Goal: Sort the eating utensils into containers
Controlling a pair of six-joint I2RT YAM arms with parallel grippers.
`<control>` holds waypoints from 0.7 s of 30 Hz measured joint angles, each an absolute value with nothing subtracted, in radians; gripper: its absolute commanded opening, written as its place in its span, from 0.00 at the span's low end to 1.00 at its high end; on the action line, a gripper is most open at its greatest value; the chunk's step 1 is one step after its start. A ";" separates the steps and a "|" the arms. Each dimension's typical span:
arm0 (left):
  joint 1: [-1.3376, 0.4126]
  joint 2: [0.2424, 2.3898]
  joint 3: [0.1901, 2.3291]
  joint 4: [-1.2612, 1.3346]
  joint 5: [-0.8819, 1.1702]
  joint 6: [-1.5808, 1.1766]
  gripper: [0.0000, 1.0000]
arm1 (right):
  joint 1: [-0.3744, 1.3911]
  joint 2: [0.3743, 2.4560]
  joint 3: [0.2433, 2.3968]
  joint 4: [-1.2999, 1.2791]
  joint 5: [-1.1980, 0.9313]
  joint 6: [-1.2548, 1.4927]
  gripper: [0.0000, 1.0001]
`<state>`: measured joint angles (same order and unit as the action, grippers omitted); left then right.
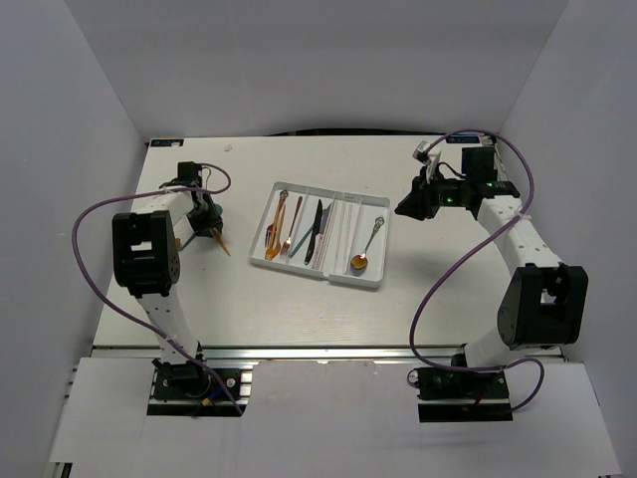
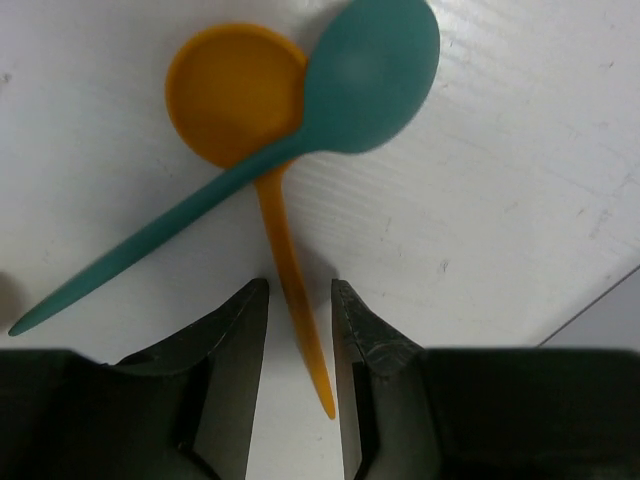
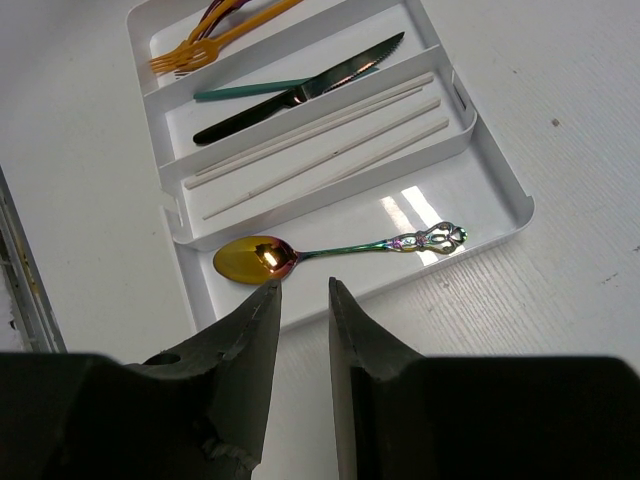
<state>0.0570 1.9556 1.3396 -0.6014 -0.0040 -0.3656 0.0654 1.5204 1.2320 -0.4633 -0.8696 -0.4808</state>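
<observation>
Left claw [image 2: 300, 290], nearest its camera, stood partly open astride the slim handle of an orange spoon [image 2: 235, 95], a gap on each side, gripping nothing. Beyond it a teal spoon [image 2: 370, 70] lay crossed over the orange one on the white worktop [image 2: 520, 200], both outside the tray.

Right claw [image 3: 303, 290] hovered empty, fingers narrowly apart, at the tray [image 3: 460, 190] edge. Compartments ran outward: an iridescent spoon [image 3: 255, 260], pale chopsticks [image 3: 310, 130], a black knife [image 3: 300, 95] and a teal knife [image 3: 250, 90], then orange forks [image 3: 190, 55]. Sorting looked nearly finished; the two loose spoons and another orange utensil remained.
</observation>
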 measured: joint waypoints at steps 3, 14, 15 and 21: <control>0.057 1.972 1.361 -0.599 -0.022 -0.355 0.40 | 0.065 1.531 1.236 -0.471 -0.869 -0.482 0.32; 0.057 1.981 1.368 -0.594 -0.054 -0.332 0.18 | 0.065 1.539 1.237 -0.473 -0.866 -0.482 0.32; 0.057 1.981 1.366 -0.592 -0.052 -0.330 0.14 | 0.065 1.539 1.238 -0.474 -0.866 -0.483 0.32; 0.060 1.956 1.333 -0.565 0.000 -0.330 0.05 | 0.065 1.539 1.248 -0.474 -0.866 -0.483 0.32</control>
